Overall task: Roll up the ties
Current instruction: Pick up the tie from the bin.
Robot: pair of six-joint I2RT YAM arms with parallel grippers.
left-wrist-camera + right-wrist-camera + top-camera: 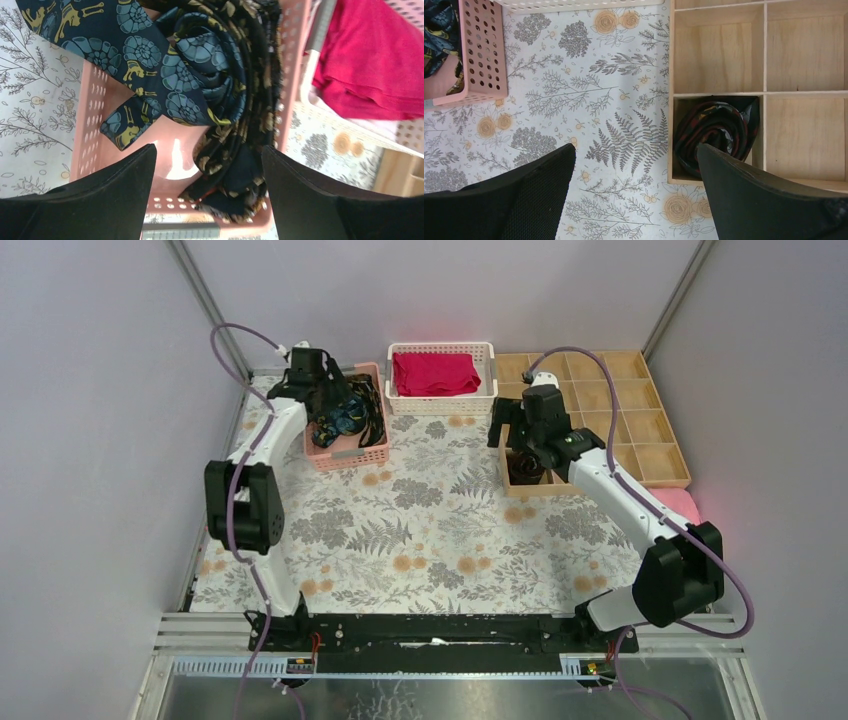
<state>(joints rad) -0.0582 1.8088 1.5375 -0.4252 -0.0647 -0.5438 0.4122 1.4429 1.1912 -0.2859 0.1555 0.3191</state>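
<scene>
Grey-walled booth; a desk under a grey-and-orange floral cloth, with two arms reaching to its far side.
One pale plywood tray of square compartments has one tie in its near-left corner, rolled into a dark coil with reddish stripes. The right claw hangs released beside that edge. One white basket carries folded red cloth. One pink basket of perforated plastic holds tangled silky ties in two patterns, blue snail shells and gold-brown flowers. The left claw gapes empty above them.
</scene>
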